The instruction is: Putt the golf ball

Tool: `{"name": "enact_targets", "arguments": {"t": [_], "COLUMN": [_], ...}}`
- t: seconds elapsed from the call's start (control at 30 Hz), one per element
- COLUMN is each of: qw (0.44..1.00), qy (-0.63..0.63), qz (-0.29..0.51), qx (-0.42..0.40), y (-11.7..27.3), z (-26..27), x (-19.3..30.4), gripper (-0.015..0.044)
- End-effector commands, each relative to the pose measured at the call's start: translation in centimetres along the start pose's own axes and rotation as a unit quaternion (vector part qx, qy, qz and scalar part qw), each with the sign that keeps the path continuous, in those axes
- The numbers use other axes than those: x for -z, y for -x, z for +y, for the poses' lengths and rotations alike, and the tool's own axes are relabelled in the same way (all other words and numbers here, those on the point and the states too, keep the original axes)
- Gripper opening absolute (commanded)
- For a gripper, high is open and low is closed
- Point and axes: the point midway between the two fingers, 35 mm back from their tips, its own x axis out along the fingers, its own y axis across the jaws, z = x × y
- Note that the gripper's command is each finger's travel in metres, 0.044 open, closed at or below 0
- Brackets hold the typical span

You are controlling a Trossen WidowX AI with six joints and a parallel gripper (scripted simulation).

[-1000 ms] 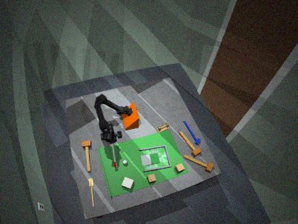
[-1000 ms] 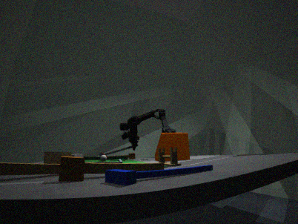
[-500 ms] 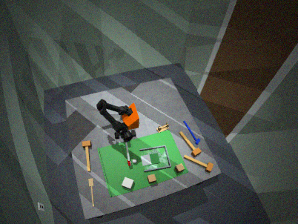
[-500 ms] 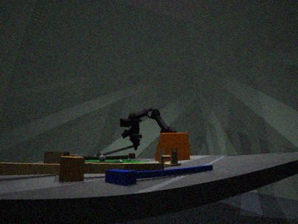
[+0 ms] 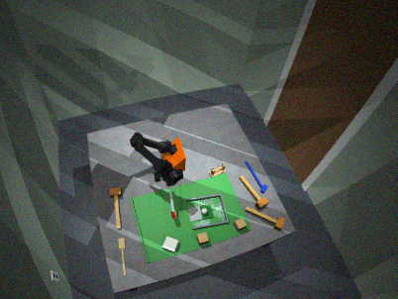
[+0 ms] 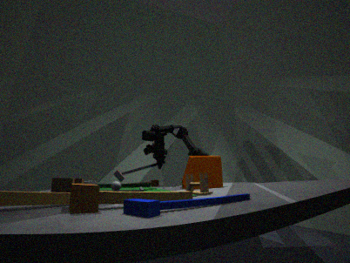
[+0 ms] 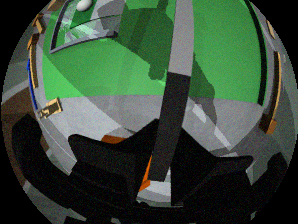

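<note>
1. Landmark: the green mat [image 5: 158, 233] [image 6: 150, 189] [image 7: 225, 50] on the table [image 5: 106, 168] [image 6: 279, 193]; the exterior view squeezes it into a thin strip, partly behind wooden pieces.
2. The golf ball [image 5: 204, 211] [image 6: 116, 185] [image 7: 84, 5] is over the mat, inside the grey frame [image 5: 228, 210] [image 7: 83, 40]; whether it is at rest I cannot tell. The wrist view has it at its top edge, where part of the frame is cut off.
3. The jaws are nearly closed, clamped on the dark grip of the red putter [image 5: 171, 200] [image 6: 139, 168] [image 7: 178, 65]. Their tips are hard to make out in the top view, near the mat's robot-side edge.
4. The putter's shaft slants out over the mat, its head clear of the surface in the exterior view; the wrist view cuts the head off. Its red shows from above but looks dull in the exterior view.
5. The orange base block [image 5: 177, 155] [image 6: 205, 171] stands beyond the mat's robot-side edge, partly covered by the black arm [image 5: 149, 154] [image 6: 170, 128] from above.
6. A pale wall plate [image 5: 54, 275], well apart from the mat, bears dark marks too small to read.
</note>
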Motion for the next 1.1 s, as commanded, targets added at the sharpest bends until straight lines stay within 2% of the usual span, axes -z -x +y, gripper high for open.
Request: {"name": "enact_targets", "arguments": {"t": [0.0, 1.07], "qw": [1.000, 1.000], "qy": [-0.003, 0.000], "qz": [-0.004, -0.003], "qx": [-0.002, 0.000], "y": [1.85, 1.05], "z": [0.05, 0.03], "x": [-0.09, -0.05], "gripper": [0.0000, 0.0000]}}
